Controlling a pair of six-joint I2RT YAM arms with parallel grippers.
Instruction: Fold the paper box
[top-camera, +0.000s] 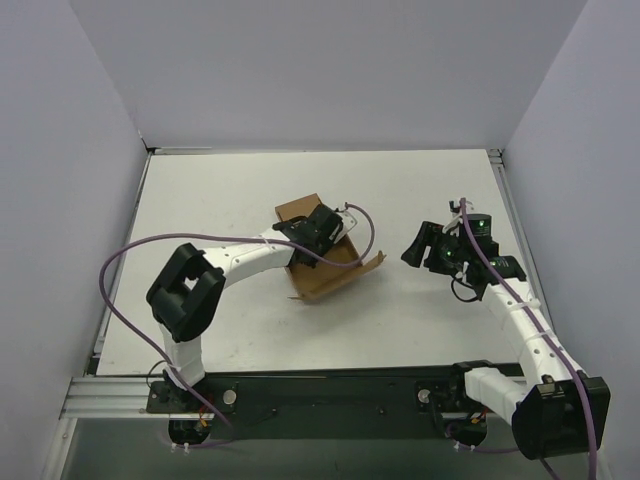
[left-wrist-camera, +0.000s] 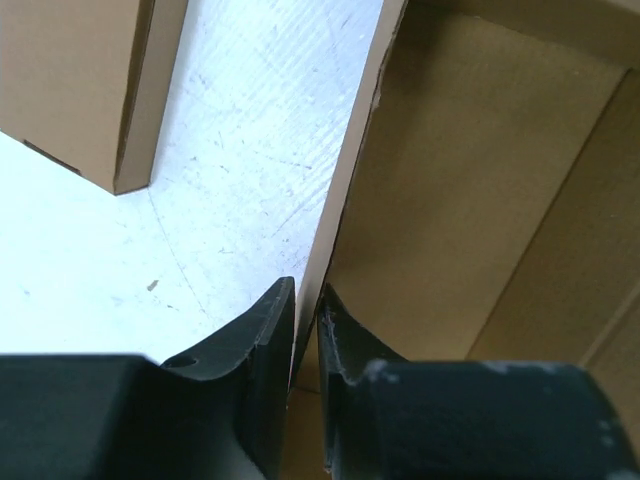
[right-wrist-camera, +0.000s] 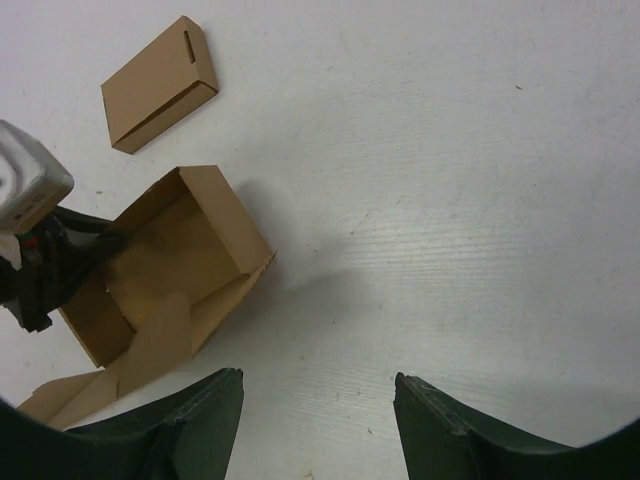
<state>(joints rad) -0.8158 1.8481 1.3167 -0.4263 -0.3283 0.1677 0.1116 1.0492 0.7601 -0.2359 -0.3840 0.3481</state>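
Note:
The paper box (top-camera: 328, 272) lies open on the white table, its walls partly raised and a flap (top-camera: 372, 264) sticking out to the right. My left gripper (top-camera: 318, 232) is shut on the box's far wall. In the left wrist view the fingers (left-wrist-camera: 268, 330) pinch the thin cardboard wall (left-wrist-camera: 350, 180), with the box's inside (left-wrist-camera: 470, 200) to the right. My right gripper (top-camera: 416, 246) hovers open and empty to the right of the box. In the right wrist view (right-wrist-camera: 318, 385) the box (right-wrist-camera: 180, 250) lies at the left, ahead of the spread fingers.
A smaller flat brown box (top-camera: 297, 209) lies just behind the paper box; it also shows in the right wrist view (right-wrist-camera: 160, 85) and the left wrist view (left-wrist-camera: 80, 80). Grey walls enclose the table (top-camera: 220, 200) on three sides.

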